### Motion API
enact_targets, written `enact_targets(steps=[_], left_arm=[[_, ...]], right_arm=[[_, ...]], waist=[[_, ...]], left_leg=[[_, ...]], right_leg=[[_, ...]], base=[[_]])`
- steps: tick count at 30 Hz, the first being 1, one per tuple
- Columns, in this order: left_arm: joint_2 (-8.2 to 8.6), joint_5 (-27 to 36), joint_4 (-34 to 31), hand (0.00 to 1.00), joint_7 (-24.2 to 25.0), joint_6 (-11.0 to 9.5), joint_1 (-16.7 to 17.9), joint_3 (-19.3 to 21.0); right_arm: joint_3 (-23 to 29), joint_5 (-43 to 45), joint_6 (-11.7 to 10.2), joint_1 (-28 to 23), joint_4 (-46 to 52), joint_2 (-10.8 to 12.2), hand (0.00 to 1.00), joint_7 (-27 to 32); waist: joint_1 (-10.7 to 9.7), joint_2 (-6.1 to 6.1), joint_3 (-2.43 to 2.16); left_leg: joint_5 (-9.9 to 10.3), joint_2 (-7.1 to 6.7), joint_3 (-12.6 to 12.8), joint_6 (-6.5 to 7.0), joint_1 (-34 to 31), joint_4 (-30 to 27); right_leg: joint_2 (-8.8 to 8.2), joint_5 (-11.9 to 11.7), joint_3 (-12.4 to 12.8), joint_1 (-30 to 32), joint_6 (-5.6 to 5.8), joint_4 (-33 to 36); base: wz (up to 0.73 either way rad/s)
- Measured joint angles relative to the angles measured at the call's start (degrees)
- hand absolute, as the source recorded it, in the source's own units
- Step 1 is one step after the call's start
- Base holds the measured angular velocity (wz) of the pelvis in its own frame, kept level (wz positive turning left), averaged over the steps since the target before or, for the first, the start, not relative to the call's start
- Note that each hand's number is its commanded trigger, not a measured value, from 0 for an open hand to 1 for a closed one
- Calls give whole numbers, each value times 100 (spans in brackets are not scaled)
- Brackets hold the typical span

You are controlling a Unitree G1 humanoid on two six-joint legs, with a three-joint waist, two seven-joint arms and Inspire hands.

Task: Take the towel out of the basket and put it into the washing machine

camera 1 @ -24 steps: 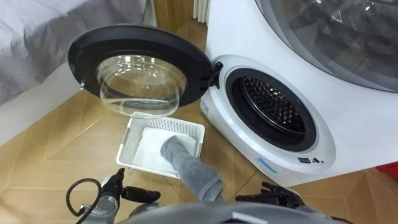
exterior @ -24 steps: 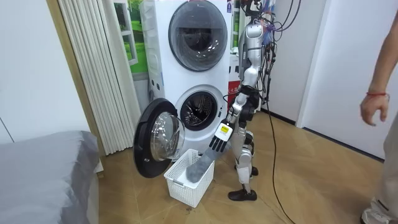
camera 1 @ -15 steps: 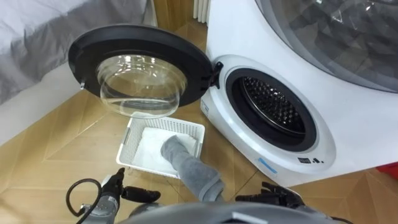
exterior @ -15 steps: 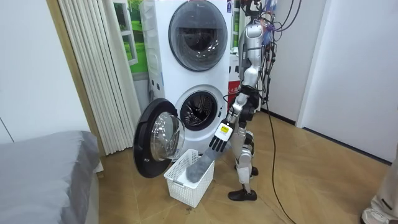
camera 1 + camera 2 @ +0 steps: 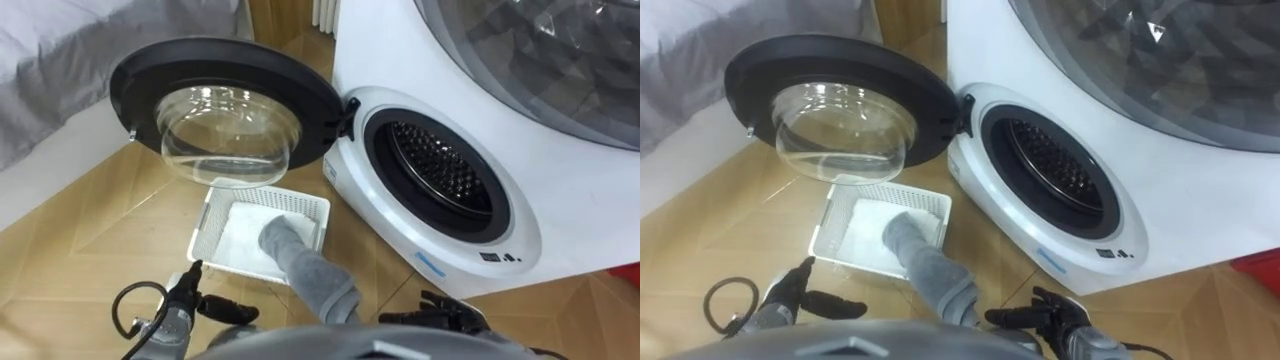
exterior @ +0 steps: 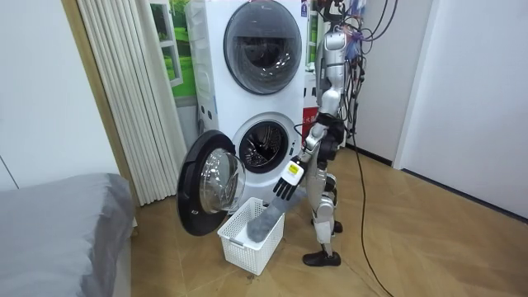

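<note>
The left hand point(image 5: 215, 308) and the right hand point(image 5: 440, 312) are both open and empty, low in front of the robot. Just ahead of them, the grey towel point(image 5: 305, 268) hangs over the edge of the white basket point(image 5: 265, 193). The basket sits on the floor by the washing machine point(image 5: 570, 215), under its open door point(image 5: 228, 120). The towel is not picked up yet. I think a hand must next reach down, grab it, and lift it to the round hole point(image 5: 440, 175).

Grey towel point(image 5: 925, 262) over the white basket point(image 5: 826, 226) rim, beside the open washer door point(image 5: 840, 60).
</note>
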State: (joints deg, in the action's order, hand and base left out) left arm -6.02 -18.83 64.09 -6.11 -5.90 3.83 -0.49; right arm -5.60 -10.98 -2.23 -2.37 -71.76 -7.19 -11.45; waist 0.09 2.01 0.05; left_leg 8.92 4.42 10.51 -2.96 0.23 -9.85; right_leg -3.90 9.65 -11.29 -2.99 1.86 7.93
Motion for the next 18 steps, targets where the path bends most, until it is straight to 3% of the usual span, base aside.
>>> enact_targets(steps=[3, 7, 9, 12, 14, 16, 18], left_arm=[[2, -269, 10, 0, -95, -4, -144, -227], [26, -976, 92, 0, -117, -17, -463, -438], [38, -1352, 175, 0, -130, -42, -691, -558], [48, -1709, 524, 0, -247, -108, -1181, -732], [65, -1800, 824, 0, -402, -173, -1583, -797], [97, -1863, 907, 0, -487, -196, -1816, -889], [111, -1895, 916, 0, -555, -210, -1988, -959]], right_arm=[[-70, 26, -36, 68, -7, -11, 0, 3], [-225, 144, -98, 434, -231, -37, 0, -4], [-234, 325, -102, 682, -348, -36, 0, 3], [-380, 601, -167, 1048, -458, -9, 0, 31], [-455, 660, -235, 1258, -502, 60, 0, 88], [-455, 678, -313, 1388, -492, 66, 0, 146], [-477, 692, -316, 1528, -441, 83, 0, 276]], waist=[[-28, -41, -13], [-142, -196, 40], [-169, -244, 107], [-227, -219, 181], [-313, -178, 292], [-339, -167, 355], [-327, -171, 366]], left_leg=[[1, 2, -49, 4, -236, -109], [-16, 8, -121, 32, -615, -203], [-29, 7, -126, 53, -850, -312], [-36, 1, -143, 86, -1297, -542], [-6, -3, -209, 143, -1697, -842], [28, -1, -210, 194, -2057, -1113], [54, -1, -210, 236, -2443, -1351]], right_leg=[[-14, -1, -37, 197, -2, 74], [-30, -2, -40, 611, -7, 296], [-64, 7, -20, 894, -18, 519], [-131, 19, 8, 1440, -25, 924], [-165, 39, 17, 1772, -27, 1129], [-199, 72, 33, 2090, -31, 1322], [-235, 117, 74, 2505, -39, 1589]], base=[[7], [1], [-7], [-5], [10], [3], [-2]])
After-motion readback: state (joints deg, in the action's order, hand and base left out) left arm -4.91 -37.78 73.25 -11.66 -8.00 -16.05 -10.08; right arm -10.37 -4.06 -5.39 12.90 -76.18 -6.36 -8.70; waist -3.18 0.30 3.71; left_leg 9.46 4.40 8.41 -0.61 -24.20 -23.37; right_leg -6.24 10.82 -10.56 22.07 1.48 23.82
